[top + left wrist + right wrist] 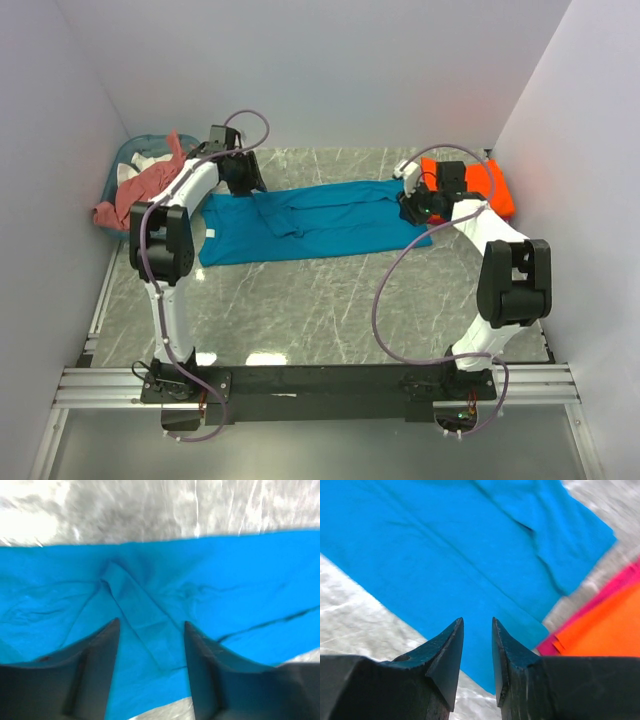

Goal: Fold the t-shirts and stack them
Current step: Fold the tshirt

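The left arm is raised at the elbow and stretched forward. The left gripper is held above the teal t-shirt, jaws released and spread, nothing clasped. A folded sleeve is seen directly beneath the gap. The right arm is folded high, and the right gripper is hung over the shirt's hem, jaws parted narrowly, nothing gripped. To its right the orange t-shirt is laid, touching the hem. Bare table is left ahead of the left fingers and to the left of the right ones.
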